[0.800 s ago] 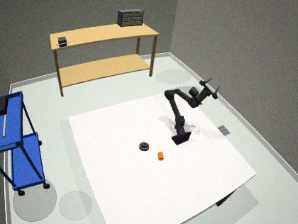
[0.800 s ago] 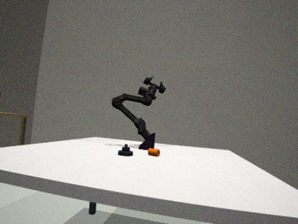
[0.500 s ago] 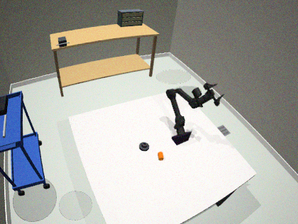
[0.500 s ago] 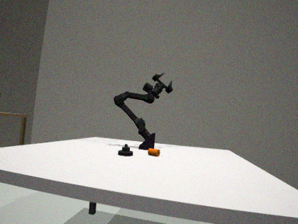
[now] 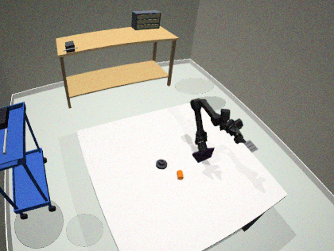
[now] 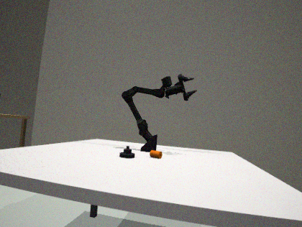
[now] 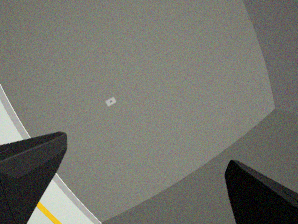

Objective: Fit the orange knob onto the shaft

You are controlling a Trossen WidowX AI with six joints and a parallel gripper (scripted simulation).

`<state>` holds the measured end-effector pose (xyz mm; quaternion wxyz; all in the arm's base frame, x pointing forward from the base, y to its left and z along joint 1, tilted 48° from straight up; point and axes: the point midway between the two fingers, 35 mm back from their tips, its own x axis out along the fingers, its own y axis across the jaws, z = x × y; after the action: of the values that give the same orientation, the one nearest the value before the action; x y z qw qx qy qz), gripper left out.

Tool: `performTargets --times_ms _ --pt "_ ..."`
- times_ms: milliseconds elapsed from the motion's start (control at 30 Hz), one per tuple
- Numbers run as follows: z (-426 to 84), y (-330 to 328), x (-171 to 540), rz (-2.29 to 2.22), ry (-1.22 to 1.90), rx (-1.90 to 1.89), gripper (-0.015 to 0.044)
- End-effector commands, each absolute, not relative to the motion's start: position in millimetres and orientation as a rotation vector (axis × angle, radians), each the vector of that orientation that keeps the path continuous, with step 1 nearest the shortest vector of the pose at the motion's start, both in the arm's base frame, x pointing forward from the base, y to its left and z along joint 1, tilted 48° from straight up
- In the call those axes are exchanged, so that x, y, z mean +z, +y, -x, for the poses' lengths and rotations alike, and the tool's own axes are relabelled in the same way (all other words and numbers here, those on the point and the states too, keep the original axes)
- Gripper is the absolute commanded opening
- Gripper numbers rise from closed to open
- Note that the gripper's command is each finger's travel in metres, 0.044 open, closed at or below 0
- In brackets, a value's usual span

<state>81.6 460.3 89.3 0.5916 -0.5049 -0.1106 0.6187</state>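
Observation:
The orange knob (image 5: 180, 175) (image 6: 156, 154) lies on its side on the white table (image 5: 131, 191) (image 6: 216, 179). The dark round pedestal (image 5: 161, 164) (image 6: 127, 155) stands a short way from it, with its short shaft (image 6: 127, 147) pointing up and bare. The shaft's flat side cannot be made out, nor can the knob's hole. My gripper (image 6: 194, 85) (image 7: 148, 157) is open and empty. It is raised high above the table, well away from the knob and pedestal, and points sideways. The wrist view shows neither knob nor pedestal, only the two fingers, walls and some floor.
The arm's base (image 5: 203, 154) (image 6: 150, 144) stands on the table, behind the knob and pedestal in the exterior view. A wooden bench (image 5: 115, 38) and a blue cart (image 5: 32, 179) stand off the table. A grey floor patch (image 5: 250, 146) lies beyond the table edge.

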Motion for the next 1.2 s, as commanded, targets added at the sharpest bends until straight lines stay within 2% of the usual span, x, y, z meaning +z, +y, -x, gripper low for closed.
performTargets --times_ms 0,267,467,933,1033,1167 --pt "-140 436 43 1.246 0.088 1.329 0.0440" --pt "-225 348 -29 1.326 0.673 1.046 0.0440" --pt "-265 256 -65 1.365 1.117 0.764 0.0440" --pt "-266 78 -55 1.443 1.982 0.106 0.0440" --pt "-265 53 -43 1.471 2.115 -0.006 0.0440" --pt "-265 50 -41 1.475 2.133 -0.021 0.0440"
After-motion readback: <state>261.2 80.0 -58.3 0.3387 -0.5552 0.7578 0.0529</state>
